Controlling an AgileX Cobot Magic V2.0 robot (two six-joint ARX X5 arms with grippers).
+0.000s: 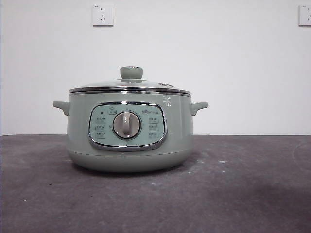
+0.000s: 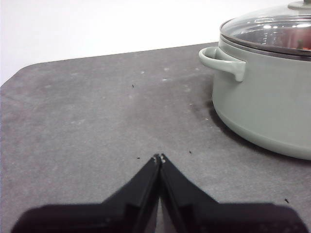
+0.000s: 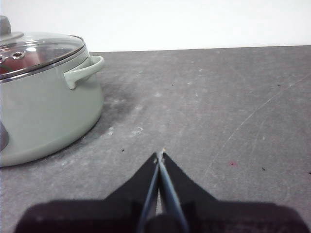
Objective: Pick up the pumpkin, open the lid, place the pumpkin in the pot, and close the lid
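Observation:
The pale green pot [image 1: 177, 128] stands in the middle of the table, its dial facing the front view. The glass lid [image 1: 104, 85] with its green knob [image 1: 131, 73] sits shut on the pot. An orange-red blur [image 3: 22, 62] shows through the glass inside the pot; I cannot make out its shape as the pumpkin. My left gripper [image 2: 159, 157] is shut and empty, low over the table beside the pot [image 2: 262, 107] and its handle [image 2: 221, 60]. My right gripper [image 3: 160, 154] is shut and empty on the pot's other side [image 3: 43, 111]. Neither gripper shows in the front view.
The dark grey table [image 1: 243, 194] runs back to a white wall with two sockets [image 1: 102, 15] [image 1: 305, 14]. The table's rounded corner [image 2: 19, 73] shows in the left wrist view.

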